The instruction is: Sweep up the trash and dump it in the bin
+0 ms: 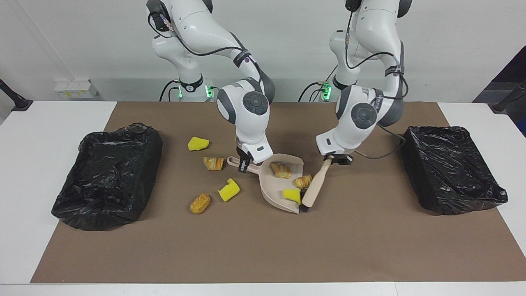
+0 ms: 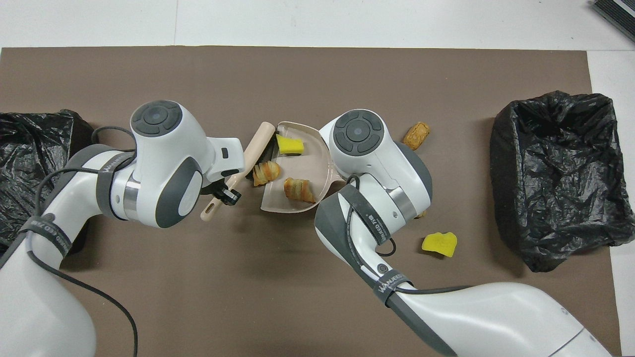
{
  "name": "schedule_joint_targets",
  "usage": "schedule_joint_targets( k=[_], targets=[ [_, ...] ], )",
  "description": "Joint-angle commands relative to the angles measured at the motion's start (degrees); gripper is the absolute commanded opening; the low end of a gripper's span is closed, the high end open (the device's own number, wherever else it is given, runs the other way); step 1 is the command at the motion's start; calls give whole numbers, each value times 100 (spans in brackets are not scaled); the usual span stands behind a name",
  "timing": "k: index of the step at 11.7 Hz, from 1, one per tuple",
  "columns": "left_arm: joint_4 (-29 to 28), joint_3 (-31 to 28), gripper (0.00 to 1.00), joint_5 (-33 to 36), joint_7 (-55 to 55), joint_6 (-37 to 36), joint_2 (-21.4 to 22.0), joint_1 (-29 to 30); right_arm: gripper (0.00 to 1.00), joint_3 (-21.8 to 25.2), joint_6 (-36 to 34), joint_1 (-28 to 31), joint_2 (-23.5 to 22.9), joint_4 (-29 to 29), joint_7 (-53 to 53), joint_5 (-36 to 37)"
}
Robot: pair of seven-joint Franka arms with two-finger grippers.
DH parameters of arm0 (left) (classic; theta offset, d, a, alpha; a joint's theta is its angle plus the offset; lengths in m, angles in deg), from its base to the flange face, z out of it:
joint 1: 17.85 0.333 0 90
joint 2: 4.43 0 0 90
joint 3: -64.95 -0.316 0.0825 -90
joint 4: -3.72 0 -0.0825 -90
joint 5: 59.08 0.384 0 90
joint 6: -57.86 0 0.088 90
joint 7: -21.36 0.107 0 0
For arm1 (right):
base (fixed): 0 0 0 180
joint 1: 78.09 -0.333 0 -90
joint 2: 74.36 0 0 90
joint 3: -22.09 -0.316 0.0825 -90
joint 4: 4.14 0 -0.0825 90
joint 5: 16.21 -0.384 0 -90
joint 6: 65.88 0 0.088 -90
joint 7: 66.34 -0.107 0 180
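Facing view: I see my right gripper (image 1: 243,163) at frame centre, wrist bent straight down, fingers clamped on the handle of the beige plastic dustpan (image 1: 276,190), which lies flat on the brown paper mat (image 1: 263,246). My left gripper (image 1: 337,158) sits just right of centre, forearm angled down, fingers closed on the handle of the cream wooden brush (image 1: 314,187); its dark bristles touch the mat at the pan's open lip.

Inside the pan lie a yellow sponge chunk (image 1: 292,195) and one tan pastry piece; a second straddles the lip, right against the brush. Left of the pan on the mat are another pastry (image 1: 213,163), a yellow chunk (image 1: 229,190), a tan lump (image 1: 199,203) and a yellow chunk (image 1: 198,143) higher up.

A black-lined bin (image 1: 107,176) fills the left of the frame, a second (image 1: 452,168) the right. The mat's lower third is open, as is the strip between brush and right-hand bin.
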Motion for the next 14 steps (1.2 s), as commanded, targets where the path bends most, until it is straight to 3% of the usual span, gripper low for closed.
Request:
schedule_joint_targets(
  k=[1, 5, 10, 14],
  targets=[
    [-112, -91, 0, -316, -872, 68, 197, -406, 0, -49, 112, 73, -41, -23, -169, 169],
    [-76, -100, 0, -308, -1078, 15, 320, -468, 0, -49, 103, 301, 81, 56, -91, 107],
    [-303, -109, 0, -238, -3702, 287, 477, -898, 0, -57, -107, 880, 459, 144, 908, -322],
    [-1610, -100, 0, 35, -5487, 999, 1232, -1723, 0, -49, -685, 1707, 679, 415, 2543, -692]
  ],
)
